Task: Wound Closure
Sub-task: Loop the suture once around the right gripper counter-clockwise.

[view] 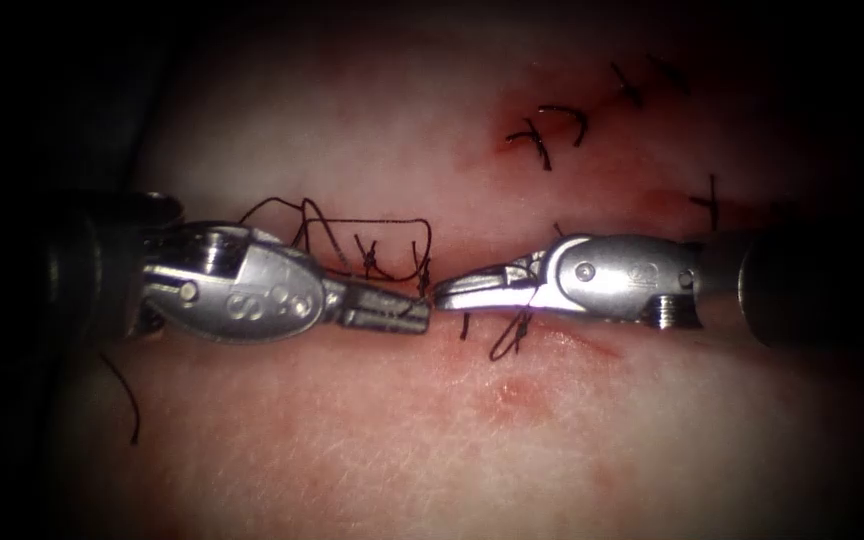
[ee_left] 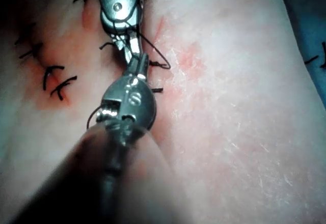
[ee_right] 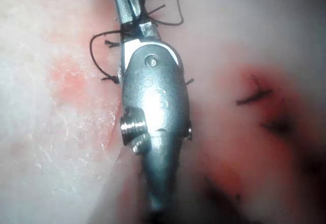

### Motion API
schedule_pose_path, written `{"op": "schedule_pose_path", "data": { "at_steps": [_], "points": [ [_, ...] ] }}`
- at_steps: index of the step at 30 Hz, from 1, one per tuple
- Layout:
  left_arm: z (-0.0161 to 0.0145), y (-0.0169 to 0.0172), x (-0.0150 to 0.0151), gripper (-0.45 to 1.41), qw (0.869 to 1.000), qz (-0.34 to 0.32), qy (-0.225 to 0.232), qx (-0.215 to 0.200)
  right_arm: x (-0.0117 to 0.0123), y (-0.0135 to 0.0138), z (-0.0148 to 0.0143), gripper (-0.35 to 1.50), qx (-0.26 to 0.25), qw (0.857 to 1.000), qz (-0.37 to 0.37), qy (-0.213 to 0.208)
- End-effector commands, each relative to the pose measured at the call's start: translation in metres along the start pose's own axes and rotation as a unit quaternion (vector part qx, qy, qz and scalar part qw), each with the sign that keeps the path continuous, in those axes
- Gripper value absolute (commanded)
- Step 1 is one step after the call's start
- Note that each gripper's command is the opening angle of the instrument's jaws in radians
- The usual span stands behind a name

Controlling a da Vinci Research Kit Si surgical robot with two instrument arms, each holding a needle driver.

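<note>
Dark thread (view: 352, 235) lies in loose loops over the tissue (view: 352, 440), rising above the left tool's jaws and running down to a small knot (view: 369, 262) just above them. The cut (view: 572, 340) runs across the endoscope view, and both tools lie along it, tip to tip and nearly touching.

Left tool (view: 392, 312): jaws together, level with the cut. Thread passes at its tip; whether it is pinched there I cannot tell from any view. In the left wrist view this tool (ee_left: 133, 66) points at the other tool's tip, with thread arcing off beside the joint.

Right tool (view: 467, 290): jaws look closed or nearly so, and a strand crosses them near their base. Grip on that strand not confirmed. Short thread tails (view: 508, 335) hang below its jaws onto the tissue. In the right wrist view its jaws (ee_right: 137, 28) sit among thread loops (ee_right: 173, 10).

Needle: not located; neither tool is seen holding it.

Finished stitches (view: 550, 125) with cut ends sit on the far part of the tissue, toward the right, in a patch of red fluid (view: 492, 140). A loose cut end of thread (view: 127, 395) lies on the tissue below the left tool's shaft.
</note>
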Motion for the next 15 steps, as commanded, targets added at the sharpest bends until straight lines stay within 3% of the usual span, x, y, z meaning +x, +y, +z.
{"op": "schedule_pose_path", "data": {
  "at_steps": [1, 10, 15],
  "points": [
    [0.0008, -0.0001, -0.0003, -0.45, 1.0, 0.0, 0.001, -0.001, -0.0007, -0.0003, 0.0008, -0.35, 0.002, 1.0, 0.001, 0.003],
    [0.0035, -0.0028, -0.0039, -0.45, 1.0, -0.015, -0.017, 0.012, -0.0021, -0.0024, 0.0004, -0.35, 0.019, 0.998, 0.045, 0.039],
    [0.0066, -0.0031, -0.0055, -0.45, 0.999, -0.013, -0.031, 0.012, -0.0026, -0.003, 0.0, -0.35, 0.005, 0.992, 0.095, 0.084]
  ]
}}
